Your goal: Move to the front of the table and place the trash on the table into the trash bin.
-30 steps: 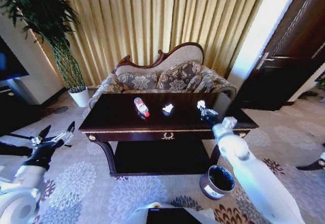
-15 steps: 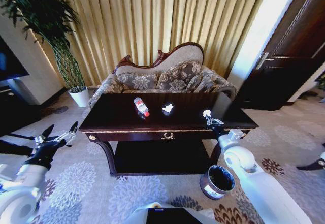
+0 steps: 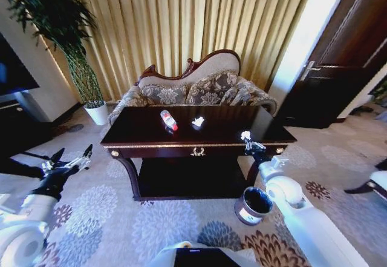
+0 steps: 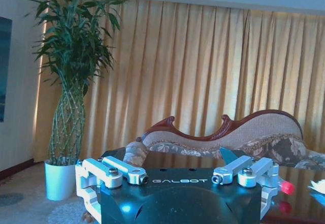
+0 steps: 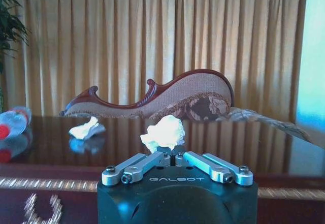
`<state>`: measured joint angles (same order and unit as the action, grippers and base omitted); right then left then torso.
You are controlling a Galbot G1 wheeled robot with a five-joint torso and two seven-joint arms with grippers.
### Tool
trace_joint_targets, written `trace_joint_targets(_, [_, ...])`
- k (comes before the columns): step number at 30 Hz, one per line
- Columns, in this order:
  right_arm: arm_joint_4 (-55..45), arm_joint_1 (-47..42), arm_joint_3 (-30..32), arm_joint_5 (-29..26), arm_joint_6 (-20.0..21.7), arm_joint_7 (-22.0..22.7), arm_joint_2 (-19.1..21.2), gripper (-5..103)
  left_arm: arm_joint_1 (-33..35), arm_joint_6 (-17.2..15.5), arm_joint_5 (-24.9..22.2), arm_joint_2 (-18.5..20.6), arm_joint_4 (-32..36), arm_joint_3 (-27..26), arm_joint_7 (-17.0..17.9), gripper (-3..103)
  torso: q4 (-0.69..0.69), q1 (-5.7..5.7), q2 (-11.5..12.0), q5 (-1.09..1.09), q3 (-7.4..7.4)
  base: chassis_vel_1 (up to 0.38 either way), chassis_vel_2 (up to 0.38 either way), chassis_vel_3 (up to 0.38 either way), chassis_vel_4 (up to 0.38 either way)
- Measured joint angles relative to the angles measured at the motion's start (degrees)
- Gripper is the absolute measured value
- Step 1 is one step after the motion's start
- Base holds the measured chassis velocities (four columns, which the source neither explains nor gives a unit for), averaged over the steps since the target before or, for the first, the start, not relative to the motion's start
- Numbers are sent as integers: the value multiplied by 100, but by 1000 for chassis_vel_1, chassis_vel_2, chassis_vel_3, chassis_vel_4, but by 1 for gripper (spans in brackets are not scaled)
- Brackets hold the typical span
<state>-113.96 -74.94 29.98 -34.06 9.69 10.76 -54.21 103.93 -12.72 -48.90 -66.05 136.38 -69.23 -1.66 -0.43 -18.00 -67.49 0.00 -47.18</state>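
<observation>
Head view: glossy table (image 3: 145, 138) on floral carpet (image 3: 151, 224).

Dark glossy console table (image 3: 151, 135) with gold trim, clear red-labelled plastic bottle (image 3: 168, 120) lying near centre, crumpled white paper wad (image 3: 198, 121) just beside it, low shelf (image 3: 187, 182) beneath.

Hotel-style lounge: ornate patterned sofa (image 3: 193, 88), gold floor-length curtains (image 3: 181, 25), floral carpet (image 3: 121, 218), potted plant (image 3: 72, 49), dark wooden door (image 3: 344, 55).
</observation>
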Motion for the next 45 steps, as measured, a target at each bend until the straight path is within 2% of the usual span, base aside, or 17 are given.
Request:
trace_joint_targets(9, [724,128,-137,80,40,4,-10,0,3,3,0,-96,84,29,-7,100,2,6,-5,-1,4,150,-168,-164,164])
trace_joint_targets(13, [1795,432,-259,83,81,9,-10,0,-5,4,-7,-123,112,30,-10,100,-1,-3,3,1,-3,3,-6,-13,1])
trace_joint_targets(20, [3075,913,-406,57,245,13,-12,0,3,4,-5,-153,125,38,-38,100,-1,-6,4,2,-3,-23,36,23,-23])
trace_joint_targets(23, [3798,1225,-517,232,351,11,10,0,3,4,-5,-154,133,43,-66,100,0,2,-1,0,1,0,0,0,0])
trace_joint_targets(28, [4445,1596,-617,462,473,9,1,0,-14,4,3,-175,152,61,-72,100,-3,3,-2,-1,1,0,0,0,0])
trace_joint_targets(31, [5463,2134,-629,866,497,107,-220,0,22,7,21,-270,202,68,-83,100,1,0,0,0,0,0,0,0,0])
trace_joint_targets(34, [5814,2312,-626,904,497,153,-334,0,61,16,25,-307,229,64,-91,100,0,-1,0,4,-1,0,0,0,0])
trace_joint_targets(36, [6243,2555,-599,948,465,246,-498,0,110,29,26,-343,270,42,-105,100,1,0,0,-1,0,0,0,0,0])
trace_joint_targets(45, [6686,2760,-552,1261,305,284,-744,-2,107,34,27,-364,336,60,-110,100,0,0,0,0,-1,0,0,0,0])
